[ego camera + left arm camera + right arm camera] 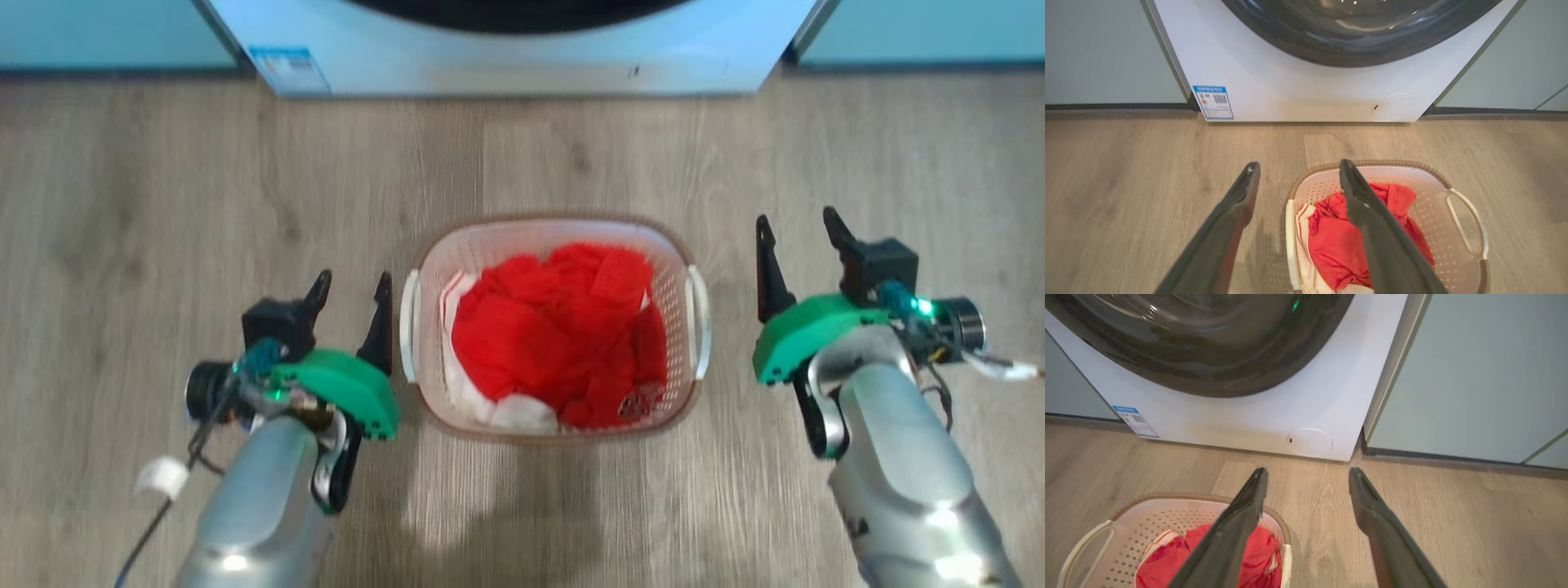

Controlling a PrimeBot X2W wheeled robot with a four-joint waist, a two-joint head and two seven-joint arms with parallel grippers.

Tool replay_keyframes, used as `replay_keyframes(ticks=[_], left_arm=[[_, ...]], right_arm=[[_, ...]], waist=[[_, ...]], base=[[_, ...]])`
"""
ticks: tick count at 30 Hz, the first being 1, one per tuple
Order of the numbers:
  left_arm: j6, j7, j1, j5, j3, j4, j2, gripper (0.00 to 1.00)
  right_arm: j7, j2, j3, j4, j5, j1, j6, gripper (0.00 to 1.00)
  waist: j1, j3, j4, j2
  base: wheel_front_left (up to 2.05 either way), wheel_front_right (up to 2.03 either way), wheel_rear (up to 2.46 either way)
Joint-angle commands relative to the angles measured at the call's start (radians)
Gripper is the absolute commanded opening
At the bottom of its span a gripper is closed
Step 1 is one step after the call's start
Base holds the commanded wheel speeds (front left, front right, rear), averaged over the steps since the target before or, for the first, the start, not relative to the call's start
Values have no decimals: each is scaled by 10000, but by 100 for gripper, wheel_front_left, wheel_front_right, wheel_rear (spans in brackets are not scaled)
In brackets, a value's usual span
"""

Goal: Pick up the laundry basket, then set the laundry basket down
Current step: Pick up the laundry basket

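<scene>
The laundry basket (pixel 682 245), white and perforated with a brown rim, stands on the wooden floor in the middle of the head view, holding red and white clothes (pixel 555 327). My left gripper (pixel 351 290) is open just left of the basket's left handle (pixel 408 327), apart from it. My right gripper (pixel 802 227) is open to the right of the right handle (pixel 699 314), with a wider gap. In the left wrist view the laundry basket (pixel 1425 175) lies under my right finger; the left gripper (pixel 1297 168) holds nothing. In the right wrist view the laundry basket (pixel 1147 502) lies lower left of the right gripper (pixel 1308 473).
A white front-loading washing machine (pixel 522 49) with a dark round door (pixel 1359 28) stands straight ahead, past the basket. Pale cabinet fronts (pixel 1474 375) flank it on both sides. Wooden floor (pixel 163 204) spreads around the basket.
</scene>
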Motion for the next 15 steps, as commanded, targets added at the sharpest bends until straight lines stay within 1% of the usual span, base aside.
replay_keyframes(ticks=[1, 4, 9, 11, 15], left_arm=[[-55, -51, -481, -113, 239, -22, 92, 100], [-196, -51, -1264, -151, 6, 981, 92, 100], [-417, -51, -2309, -395, -408, 2626, 92, 100], [-569, -51, -2840, -669, -721, 3484, 91, 100], [-757, 18, -3527, -1152, -1306, 4580, 91, 100]], right_arm=[[84, -43, 227, -61, 9, -304, 60, 100], [258, -43, 156, 705, 224, -873, 60, 100], [477, -43, 179, 1999, 170, -1596, 60, 100], [544, -43, 272, 2621, 395, -1950, 60, 100], [772, -43, 502, 3367, 615, -2450, 60, 100]], waist=[[-2, 947, 89, 0], [-2, 1578, 139, 0], [-2, 2349, 154, 0], [-2, 2717, 170, 0], [-2, 3194, 180, 0]], base=[[0, 0, 0], [0, 0, 0], [0, 0, 0], [0, 0, 0], [0, 0, 0]])
